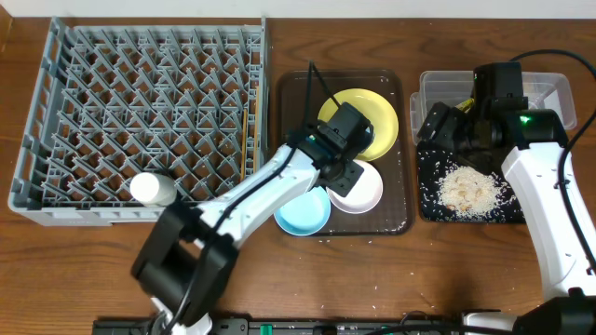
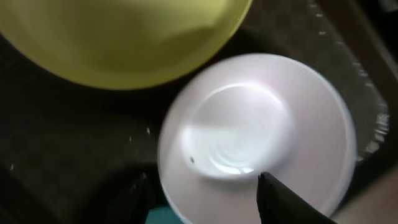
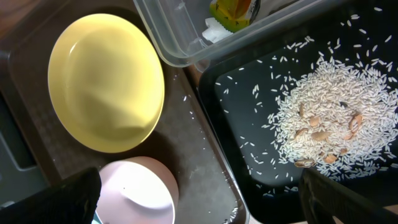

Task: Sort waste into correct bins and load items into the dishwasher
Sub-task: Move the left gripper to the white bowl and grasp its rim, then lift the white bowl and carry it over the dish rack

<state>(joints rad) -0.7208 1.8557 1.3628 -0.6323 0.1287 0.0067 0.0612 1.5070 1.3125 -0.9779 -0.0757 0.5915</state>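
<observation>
Front of the wooden bench [image 1: 84,270] first: a light-blue round bowl [image 1: 303,212] sits at the near edge of the dark-brown rectangular serving tray [image 1: 396,186], and the white round bowl [image 2: 261,118] sits right beside it on the same tray. The left tool [image 2: 202,180] hangs directly over that white bowl with its fingers [image 2: 286,202] spread. One dark tip is above the bowl's inside and the other is a blur off its outer edge, so it is released, with nothing pinched. Over to the left at about the same depth, a small white cup [image 1: 152,189] rests at the front edge of the large grey plastic dish rack [image 1: 140,102], and thin brown chopsticks [image 1: 246,140] lie along the rack's right side. On the right, the shallow black rectangular tray [image 3: 239,118] holds a heap of loose white rice grains [image 3: 323,106] with a few brownish bits in it and stray grains scattered around. The right tool [image 3: 199,177] hovers above the line where the serving tray meets the black tray, its fingers wide apart and empty. Further back, the round yellow plate [image 3: 106,81] lies bare in the far part of the serving tray. At the very back sits the clear plastic rectangular tub [image 3: 168,43], with the small green-and-orange plastic wrapper [image 3: 233,9] and the crumpled white paper tissue [image 3: 214,31] inside it.
</observation>
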